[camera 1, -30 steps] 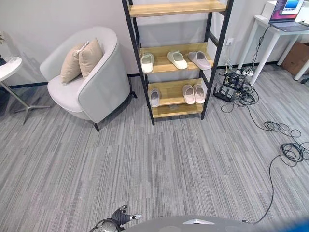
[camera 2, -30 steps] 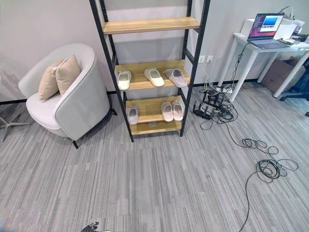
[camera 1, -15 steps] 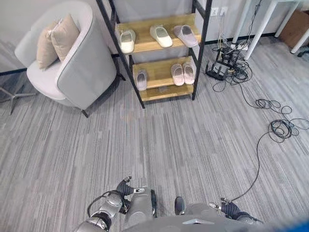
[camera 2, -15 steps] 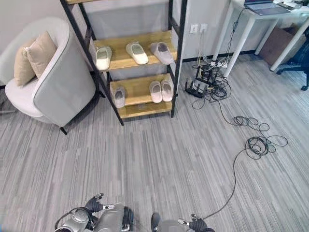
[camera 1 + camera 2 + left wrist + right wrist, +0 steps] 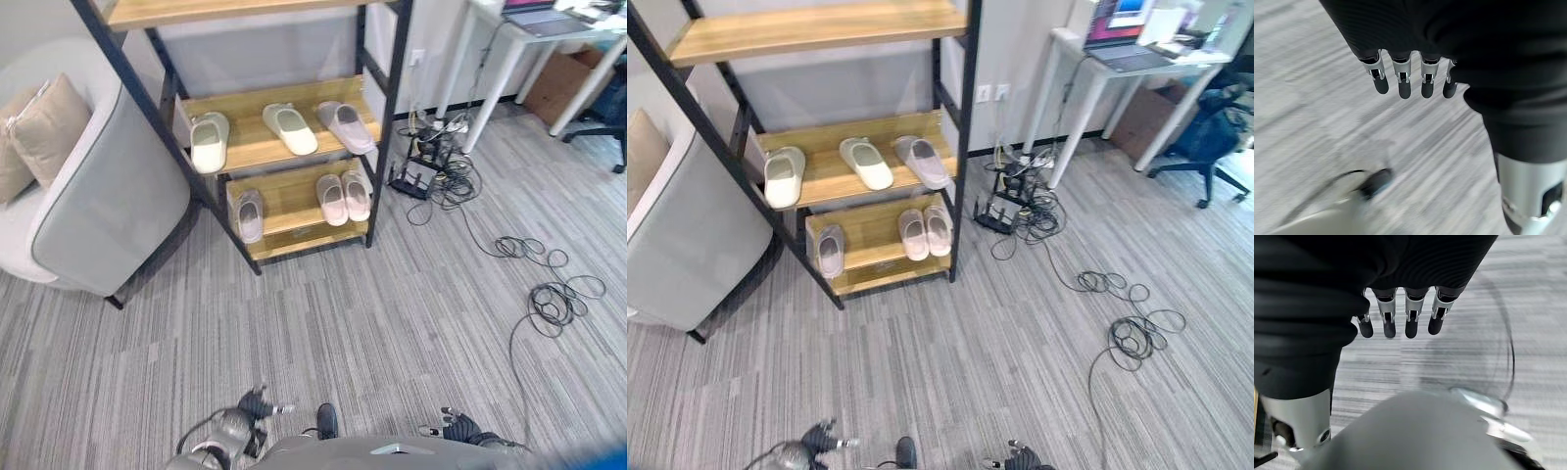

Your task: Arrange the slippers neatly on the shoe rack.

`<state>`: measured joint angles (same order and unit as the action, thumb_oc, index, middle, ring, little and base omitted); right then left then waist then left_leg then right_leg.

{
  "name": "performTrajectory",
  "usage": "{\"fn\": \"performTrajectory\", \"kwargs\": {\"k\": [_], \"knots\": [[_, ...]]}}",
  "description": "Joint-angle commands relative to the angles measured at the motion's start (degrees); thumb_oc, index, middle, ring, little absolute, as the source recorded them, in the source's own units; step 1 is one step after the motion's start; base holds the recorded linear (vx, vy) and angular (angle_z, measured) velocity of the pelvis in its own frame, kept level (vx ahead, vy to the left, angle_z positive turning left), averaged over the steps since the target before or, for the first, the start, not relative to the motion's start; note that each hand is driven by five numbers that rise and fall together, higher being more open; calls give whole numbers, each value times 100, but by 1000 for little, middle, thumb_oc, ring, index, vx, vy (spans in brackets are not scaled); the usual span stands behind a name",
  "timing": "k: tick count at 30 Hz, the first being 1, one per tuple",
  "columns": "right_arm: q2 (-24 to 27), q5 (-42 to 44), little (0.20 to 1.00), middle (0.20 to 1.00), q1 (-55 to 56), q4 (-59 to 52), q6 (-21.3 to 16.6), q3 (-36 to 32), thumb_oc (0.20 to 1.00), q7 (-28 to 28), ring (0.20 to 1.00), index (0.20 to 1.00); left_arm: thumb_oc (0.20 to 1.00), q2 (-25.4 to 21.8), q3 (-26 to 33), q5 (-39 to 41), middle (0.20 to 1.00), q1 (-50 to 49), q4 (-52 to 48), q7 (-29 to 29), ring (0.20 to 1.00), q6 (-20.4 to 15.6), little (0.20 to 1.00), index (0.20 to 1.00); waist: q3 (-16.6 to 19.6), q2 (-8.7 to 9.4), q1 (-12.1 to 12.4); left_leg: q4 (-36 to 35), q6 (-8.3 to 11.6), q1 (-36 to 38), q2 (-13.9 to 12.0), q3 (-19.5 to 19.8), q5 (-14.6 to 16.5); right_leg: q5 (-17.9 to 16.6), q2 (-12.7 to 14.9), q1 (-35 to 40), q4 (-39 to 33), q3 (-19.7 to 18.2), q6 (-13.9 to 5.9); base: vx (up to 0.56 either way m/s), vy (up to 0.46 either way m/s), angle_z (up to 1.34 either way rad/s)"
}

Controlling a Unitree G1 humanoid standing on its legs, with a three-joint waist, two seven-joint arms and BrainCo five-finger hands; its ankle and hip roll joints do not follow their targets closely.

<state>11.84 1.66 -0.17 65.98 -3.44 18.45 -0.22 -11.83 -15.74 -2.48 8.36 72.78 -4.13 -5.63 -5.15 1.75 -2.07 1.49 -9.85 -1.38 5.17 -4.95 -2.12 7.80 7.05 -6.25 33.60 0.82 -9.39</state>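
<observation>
My left hand [image 5: 257,406] low at my side, fingers relaxed, empty. My right hand [image 5: 457,427] likewise low, fingers loose, holding nothing. Grey carpet [image 5: 372,323] stretches ahead. Beyond it, shoe rack [image 5: 274,147] against wall. Three slippers on middle shelf [image 5: 287,128], angled unevenly; three more on lower shelf [image 5: 299,201], one apart from pair. Armchair [image 5: 88,211] beside rack. Step, I judge: approach. Next: get within reach, then straighten slippers.
</observation>
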Motion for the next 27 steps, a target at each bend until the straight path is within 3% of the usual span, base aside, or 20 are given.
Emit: {"fn": "performTrajectory", "kwargs": {"k": [1, 3, 4, 5, 7, 9, 11, 16, 17, 20, 22, 24, 25, 26, 27], "knots": [[-328, -298, 1000, 1000, 205, -428, -31, 204, 1000, 24, 1000, 1000, 1000, 103, 67, 126, 1000, -324, 164, -21, 1000, 55, 1000, 1000, -92, -240, -51, -180, 500, 108, -259, 104, 380, -1300, 180, 89, -135, -27, 123, 287, 243, 48], [-328, -439, 1000, 1000, 299, -509, 7, 342, 1000, 52, 1000, 1000, 1000, 138, 131, 130, 1000, -392, 399, 23, 1000, 98, 1000, 1000, -191, -299, -157, -193, 512, 355, -252, 288, 523, -853, 83, -232, -749, -18, 307, 287, 86, 15], [-335, -470, 1000, 1000, 311, -481, 17, 369, 1000, 61, 1000, 1000, 1000, 150, 148, 143, 1000, -405, 441, 44, 1000, 104, 1000, 1000, -217, -292, -194, -211, 531, 423, -244, 352, 558, -789, 31, -229, -1002, -46, 309, 283, -54, -14], [-366, -445, 1000, 1000, 323, -419, 41, 394, 1000, 89, 1000, 1000, 1000, 168, 178, 145, 1000, -404, 524, 55, 1000, 107, 1000, 1000, -204, -253, -222, -252, 571, 523, -225, 466, 621, -761, -110, -333, -1723, -177, 284, 228, -83, 12], [-378, -453, 1000, 1000, 312, -370, 55, 425, 1000, 93, 1000, 1000, 1000, 187, 166, 146, 1000, -404, 536, 77, 1000, 102, 1000, 1000, -207, -218, -247, -305, 598, 657, -213, 565, 668, -838, -245, -400, -2170, -230, 234, 198, -127, 97], [-64, -316, 1000, 1000, 156, 103, 12, 208, 1000, 53, 1000, 1000, 1000, 181, 64, -17, 1000, -375, 493, 92, 1000, 71, 1000, 1000, -169, -161, -226, -241, 663, 749, -204, 827, 770, -946, -325, -400, -2616, -98, 176, 235, -245, 127], [-126, -345, 1000, 1000, 114, 203, 26, 302, 1000, 94, 1000, 1000, 1000, 250, 29, 50, 1000, -413, 507, 122, 1000, 99, 1000, 1000, -23, -150, -204, -175, 697, 788, -220, 946, 856, -861, -414, -198, -2699, -300, 271, 236, -247, 96], [20, -313, 1000, 1000, 81, 218, -11, 348, 1000, 186, 1000, 1000, 1000, 306, -6, 115, 1000, -482, 404, 185, 1000, 70, 1000, 1000, 180, -169, -32, -54, 878, 786, -400, 1193, 828, -631, -508, 158, -2873, -59, 469, 119, -200, 8], [113, -288, 1000, 1000, 23, 166, -40, 313, 1000, 179, 1000, 1000, 1000, 326, -22, 118, 1000, -468, 385, 195, 1000, 79, 1000, 1000, 163, -144, 5, 223, 989, 633, -437, 1247, 780, -525, -526, 260, -2935, 47, 545, 27, -188, 19], [243, -284, 1000, 1000, -110, 104, -86, 334, 1000, 134, 1000, 1000, 1000, 317, -125, 70, 1000, -343, 280, 190, 1000, 78, 1000, 1000, 2, -22, 91, 1180, 1197, 113, -466, 977, 626, -452, -457, 521, -3096, 344, 674, -16, -135, 48], [250, -355, 1000, 1000, -195, 56, -102, 463, 1000, 146, 1000, 1000, 1000, 324, -173, 7, 1000, -316, 275, 190, 1000, 71, 1000, 1000, -57, 8, 132, 1315, 1212, -26, -588, 769, 585, -398, -449, 657, -3168, 423, 712, 42, -6, 60], [252, -471, 1000, 1000, -314, 14, -138, 587, 1000, 132, 1000, 1000, 1000, 317, -166, -33, 1000, -306, 369, 171, 1000, 99, 1000, 1000, -42, 116, 209, 856, 1218, -96, -864, 708, 653, -354, -352, 751, -3232, 452, 657, 95, 106, 12], [272, -438, 1000, 1000, -343, -81, -187, 575, 1000, 115, 1000, 1000, 1000, 255, -173, -21, 1000, -262, 404, 142, 1000, 88, 1000, 1000, -68, 170, 272, 540, 1263, -321, -1104, 854, 344, -315, -322, 786, -3209, 481, 622, 103, 139, -4], [269, -432, 1000, 1000, -371, -117, -189, 561, 1000, 118, 1000, 1000, 1000, 224, -142, -2, 1000, -263, 458, 128, 1000, 102, 1000, 1000, -69, 174, 301, 351, 1286, -378, -1171, 922, 204, -271, -324, 815, -3201, 478, 606, 236, 310, -23], [843, -502, 1000, 1000, -81, -822, -547, 638, 1000, 650, 1000, 1000, 1000, 134, 41, -45, 1000, -372, 584, 182, 1000, 101, 1000, 1000, 48, 143, 302, -172, 1365, -98, -1254, 995, 74, -208, -305, 891, -3143, 440, 544, 343, 428, -32]]}}
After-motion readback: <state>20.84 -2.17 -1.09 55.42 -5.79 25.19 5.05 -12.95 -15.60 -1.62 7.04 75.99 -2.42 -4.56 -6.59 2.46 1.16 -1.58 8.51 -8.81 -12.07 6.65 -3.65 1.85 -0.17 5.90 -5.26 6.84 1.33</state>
